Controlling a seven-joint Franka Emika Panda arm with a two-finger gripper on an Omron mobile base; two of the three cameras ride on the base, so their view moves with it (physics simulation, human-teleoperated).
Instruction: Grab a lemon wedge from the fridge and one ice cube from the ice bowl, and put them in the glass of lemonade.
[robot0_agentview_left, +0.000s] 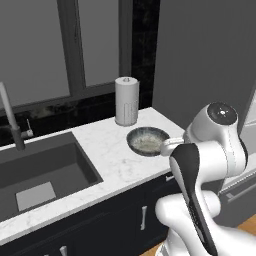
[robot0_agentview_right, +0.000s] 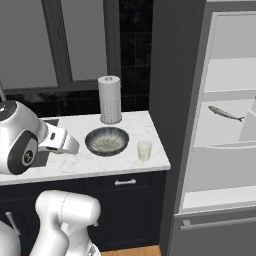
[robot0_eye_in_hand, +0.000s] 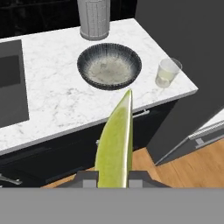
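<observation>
the tool (robot0_eye_in_hand: 112, 174) is pinched narrow on the wedge (robot0_eye_in_hand: 116, 144), held out above the cabinet front, short of the tabletop (robot0_eye_in_hand: 52, 100). it looks light, soft and slick, so the thick middle is probably the safest hold. the glass (robot0_eye_in_hand: 167, 72) stands beside the bowl (robot0_eye_in_hand: 109, 65).

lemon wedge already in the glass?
No, the lemon wedge sits between the gripper's fingertips, well short of the glass.

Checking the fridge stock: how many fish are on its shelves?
1: a grey fish on the middle shelf of the open fridge. More may be hidden.
</observation>
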